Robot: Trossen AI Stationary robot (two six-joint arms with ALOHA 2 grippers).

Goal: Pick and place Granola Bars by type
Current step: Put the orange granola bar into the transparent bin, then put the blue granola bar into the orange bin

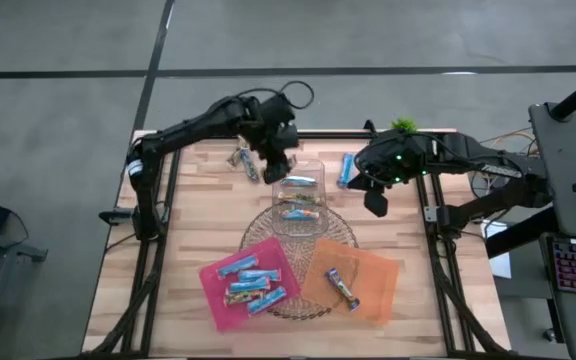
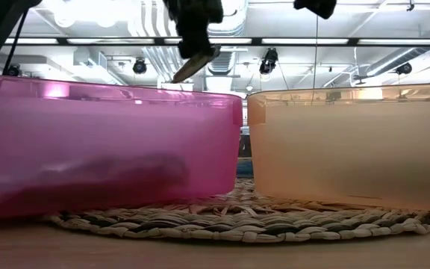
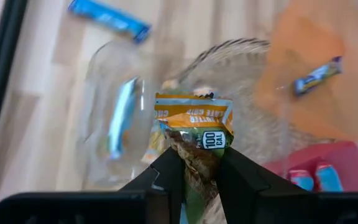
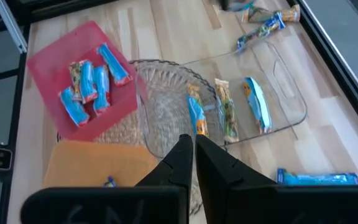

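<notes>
My left gripper point(image 3: 194, 168) is shut on a tan and orange granola bar point(image 3: 194, 121), up in the air over the far end of the clear plastic box point(image 1: 313, 165). The low view shows that bar point(image 2: 196, 63) slanting down below the gripper. Three more bars point(image 4: 227, 112) lie in the clear box. Several mostly blue bars point(image 1: 248, 283) lie in the pink tray point(image 1: 213, 275). A dark purple bar point(image 1: 343, 288) lies in the orange tray point(image 1: 373, 268). My right gripper point(image 4: 193, 146) is shut and empty, raised to the right of the clear box. My left gripper pinches the tan and orange bar by one end point(image 3: 197, 158) between its two fingers point(image 3: 166, 171). The bar's other end sticks out past the fingertips. The bar is lifted clear of the table and hangs tilted below the gripper.
A long blue bar point(image 1: 346, 170) lies on the bare table right of the clear box, near my right gripper point(image 1: 376, 203). Two more bars point(image 1: 243, 160) lie near the far edge, left of the box. A round woven mat point(image 1: 268, 225) lies under the trays and the box.
</notes>
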